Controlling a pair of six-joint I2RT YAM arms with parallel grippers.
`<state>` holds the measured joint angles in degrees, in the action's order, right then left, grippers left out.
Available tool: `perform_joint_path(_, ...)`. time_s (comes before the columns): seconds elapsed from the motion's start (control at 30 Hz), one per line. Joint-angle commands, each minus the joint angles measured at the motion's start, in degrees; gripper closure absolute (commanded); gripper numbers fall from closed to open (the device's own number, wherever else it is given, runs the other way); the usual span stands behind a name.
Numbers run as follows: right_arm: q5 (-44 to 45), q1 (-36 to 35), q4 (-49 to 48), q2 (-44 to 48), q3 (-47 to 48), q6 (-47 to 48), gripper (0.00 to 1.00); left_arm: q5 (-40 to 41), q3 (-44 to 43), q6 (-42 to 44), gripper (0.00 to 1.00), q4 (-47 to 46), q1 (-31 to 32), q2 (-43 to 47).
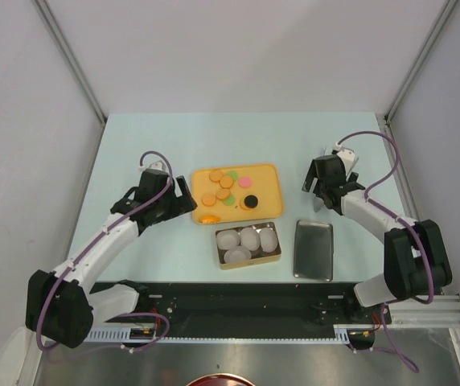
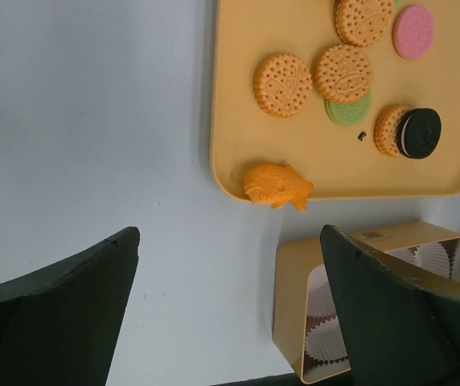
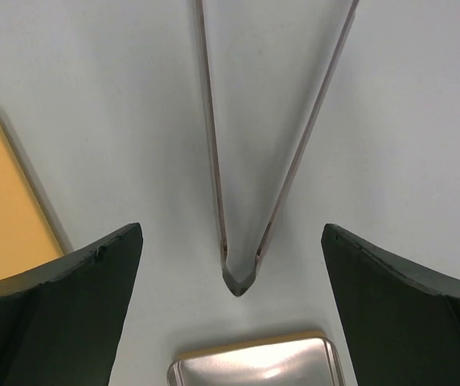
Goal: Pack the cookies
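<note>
The cookies lie on an orange tray (image 1: pixel 269 188): several orange discs (image 1: pixel 223 194), green ones (image 1: pixel 234 174), a pink one (image 1: pixel 244 180) and a black one (image 1: pixel 250 201). The left wrist view shows orange discs (image 2: pixel 282 84), a green one (image 2: pixel 348 111), the pink one (image 2: pixel 414 32) and the black one (image 2: pixel 420 133). An orange fish-shaped piece (image 2: pixel 277 185) rests on the tray's near rim. My left gripper (image 1: pixel 183 201) is open and empty over the table left of the tray (image 2: pixel 228 241). My right gripper (image 1: pixel 320 189) is open and empty, straddling metal tongs (image 3: pixel 238 269) that lie on the table.
A gold tin (image 1: pixel 274 258) holding white crinkled paper cups (image 1: pixel 248 239) stands in front of the tray; its corner shows in the left wrist view (image 2: pixel 290 305). Its metal lid (image 1: pixel 314 249) lies to the right, just below the tongs' hinge (image 3: pixel 254 370).
</note>
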<state>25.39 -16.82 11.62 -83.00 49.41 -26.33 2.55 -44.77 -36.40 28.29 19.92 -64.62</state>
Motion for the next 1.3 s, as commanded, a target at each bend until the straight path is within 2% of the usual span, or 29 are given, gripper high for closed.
perform_joint_path(0.0,-8.74,4.23,-1.72,-3.56,1.91,-0.65,0.00,-1.93,0.39,2.56,0.00,-1.49,0.47,1.08)
perform_joint_path(0.1,-11.06,6.00,-0.28,-6.64,4.12,-1.27,0.00,-3.95,0.83,2.56,0.00,-1.66,0.38,1.08)
perform_joint_path(0.43,-6.22,6.80,1.48,-17.18,9.91,3.13,0.00,-6.94,0.39,3.00,0.00,-2.89,0.47,-0.51)
perform_joint_path(1.03,-5.44,9.70,7.98,-26.07,19.84,0.58,0.00,-8.61,0.91,3.01,0.00,-3.24,0.47,-1.03)
perform_joint_path(1.13,-5.70,9.79,9.39,-27.56,21.25,0.84,0.05,-8.79,0.92,3.09,0.00,-3.33,0.47,-0.95)
perform_joint_path(1.17,-5.87,9.79,9.65,-27.56,21.26,0.84,0.11,-8.87,0.92,3.18,0.00,-3.42,0.47,-0.86)
perform_joint_path(1.27,-6.22,9.79,9.74,-27.48,20.91,0.84,0.19,-9.05,1.09,3.09,0.00,-3.51,0.47,-0.86)
